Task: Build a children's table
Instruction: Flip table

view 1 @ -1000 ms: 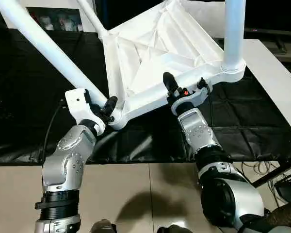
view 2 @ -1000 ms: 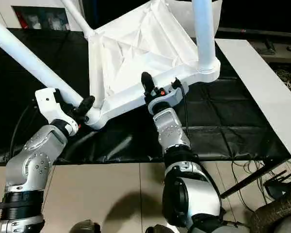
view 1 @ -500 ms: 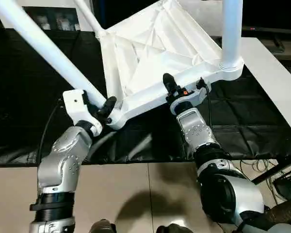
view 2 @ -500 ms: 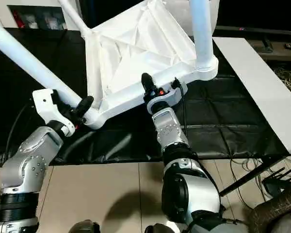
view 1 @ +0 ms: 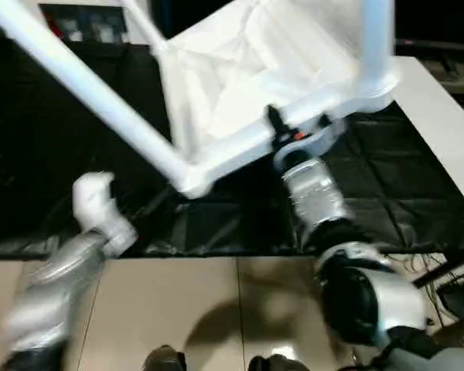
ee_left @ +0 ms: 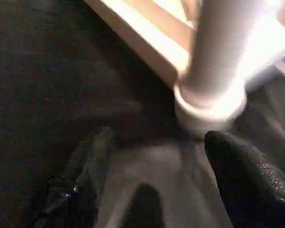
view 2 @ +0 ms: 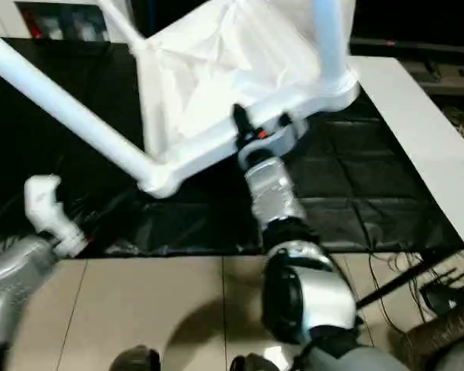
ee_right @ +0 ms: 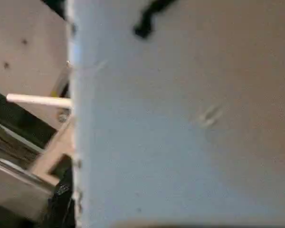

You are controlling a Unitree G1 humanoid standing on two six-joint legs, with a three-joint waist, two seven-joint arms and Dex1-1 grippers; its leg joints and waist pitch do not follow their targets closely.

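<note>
Holding the children's table [view 1: 255,85] tilted over the black work surface [view 1: 417,185]: my right gripper [view 1: 282,137] clamps its rim for support, left gripper [ee_left: 156,185] spread, off its corner.

The children's table [view 1: 247,85] is smeared by motion, so the ribs of its underside run together, and its legs [view 1: 77,73] are cut off by the top edge in the head views. The left gripper [ee_left: 152,161] is blurred: its black fingers [ee_left: 88,171] stand apart with nothing between them. The right gripper [view 1: 282,131] grips the table's rim, its lower finger hidden behind that rim; up close the white panel blocks most else.
</note>
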